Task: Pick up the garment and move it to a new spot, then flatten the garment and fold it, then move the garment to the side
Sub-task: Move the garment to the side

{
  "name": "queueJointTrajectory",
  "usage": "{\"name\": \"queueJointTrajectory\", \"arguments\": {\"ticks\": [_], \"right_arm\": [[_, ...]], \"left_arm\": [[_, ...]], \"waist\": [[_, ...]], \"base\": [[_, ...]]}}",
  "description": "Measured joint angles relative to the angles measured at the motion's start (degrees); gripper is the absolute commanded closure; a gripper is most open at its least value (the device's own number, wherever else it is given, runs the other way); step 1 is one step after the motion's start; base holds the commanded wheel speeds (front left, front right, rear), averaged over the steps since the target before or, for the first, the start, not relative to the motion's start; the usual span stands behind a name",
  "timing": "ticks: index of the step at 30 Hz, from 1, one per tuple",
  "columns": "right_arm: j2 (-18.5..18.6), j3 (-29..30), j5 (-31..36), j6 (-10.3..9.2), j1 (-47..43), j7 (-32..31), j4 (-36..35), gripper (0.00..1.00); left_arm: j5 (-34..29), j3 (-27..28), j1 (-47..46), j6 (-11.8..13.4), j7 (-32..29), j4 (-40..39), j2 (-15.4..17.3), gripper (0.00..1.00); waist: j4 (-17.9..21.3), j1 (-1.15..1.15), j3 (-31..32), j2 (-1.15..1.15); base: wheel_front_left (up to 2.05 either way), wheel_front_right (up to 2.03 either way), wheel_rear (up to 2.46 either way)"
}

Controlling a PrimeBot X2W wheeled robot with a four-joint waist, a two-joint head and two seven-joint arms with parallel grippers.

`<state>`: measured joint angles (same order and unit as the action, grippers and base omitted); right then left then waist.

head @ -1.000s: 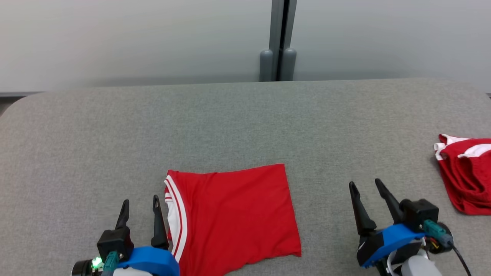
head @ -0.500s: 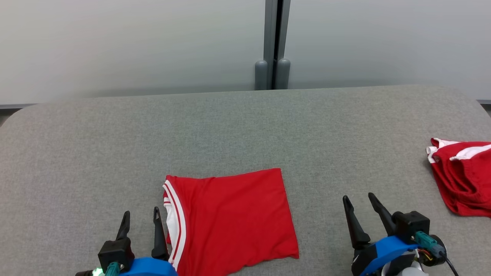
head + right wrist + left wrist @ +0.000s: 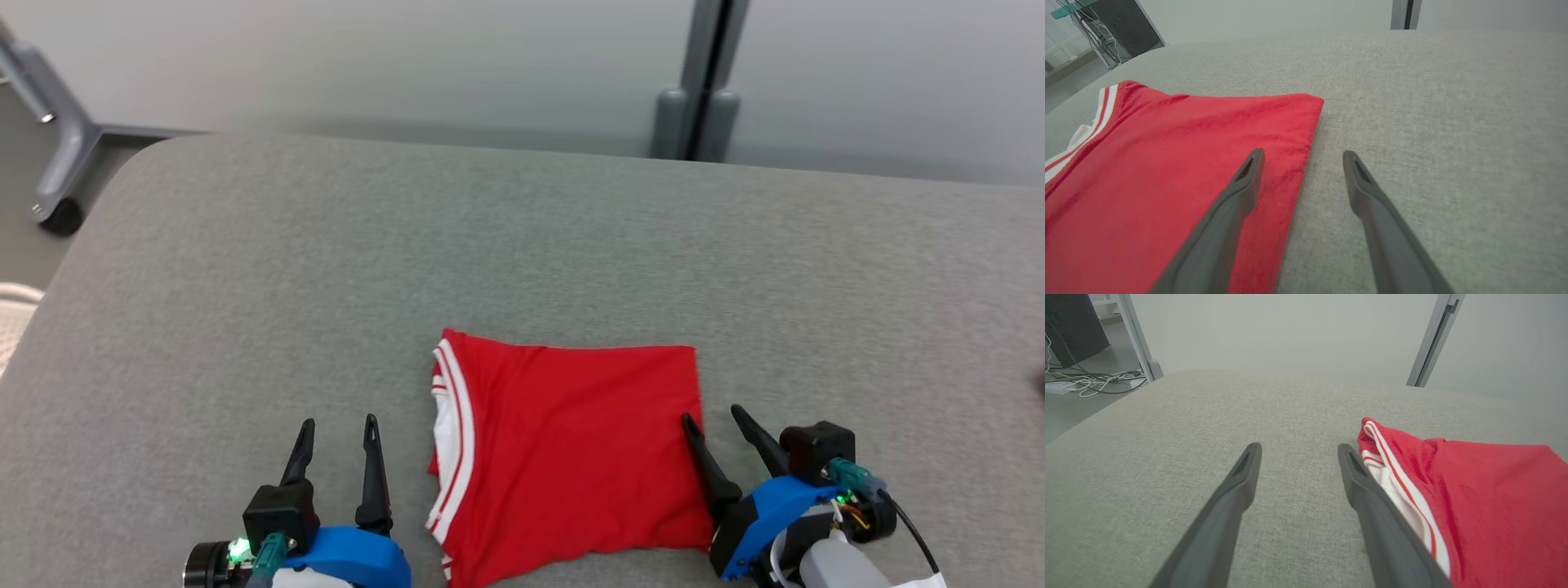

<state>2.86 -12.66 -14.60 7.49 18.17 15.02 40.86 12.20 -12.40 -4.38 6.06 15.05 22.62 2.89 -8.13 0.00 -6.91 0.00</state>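
The garment point(image 3: 571, 445) is red with white stripes along one edge, folded into a flat rectangle near the front of the grey padded table point(image 3: 506, 245). My left gripper point(image 3: 339, 423) stands open just left of the garment's striped edge point(image 3: 1404, 486), nothing between its fingers. My right gripper point(image 3: 713, 412) is open at the garment's right edge; in the right wrist view its left finger point(image 3: 1237, 192) lies over the red cloth point(image 3: 1167, 163) and its right finger over bare table, so the edge runs between them.
A grey post point(image 3: 698, 98) rises behind the table against a pale wall. At the far left stands a frame leg with a castor point(image 3: 57, 216) on the floor. Cables point(image 3: 1094, 379) lie on the floor beyond the table's left end.
The head camera has swung left, so the second red garment at the right has left the view. My right gripper now sits at the folded garment's right edge, one finger over it; before, it stood apart.
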Motion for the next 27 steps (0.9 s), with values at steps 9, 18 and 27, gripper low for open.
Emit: {"name": "queueJointTrajectory", "arguments": {"ticks": [9,18,27], "right_arm": [[0.3,-2.7,-5.7,-0.02,3.9,0.5,9.6,1.0],[0.7,-2.4,-6.0,0.01,4.2,0.0,2.3,1.0],[0.8,-3.8,-6.5,0.01,4.0,0.0,-3.6,1.0]], "left_arm": [[0.3,0.6,0.6,0.3,0.0,-0.4,0.0,0.0],[-0.3,0.1,0.5,-0.4,0.0,-1.4,0.0,0.0],[-0.9,0.1,-0.3,-1.1,0.0,-1.1,0.0,0.0]], "waist": [[-4.7,0.0,-2.6,0.0],[1.8,0.0,-3.3,0.0],[17.7,0.0,-4.7,0.01]], "base": [[0.0,0.0,0.0],[0.0,0.0,0.0],[0.0,0.0,0.0]]}}
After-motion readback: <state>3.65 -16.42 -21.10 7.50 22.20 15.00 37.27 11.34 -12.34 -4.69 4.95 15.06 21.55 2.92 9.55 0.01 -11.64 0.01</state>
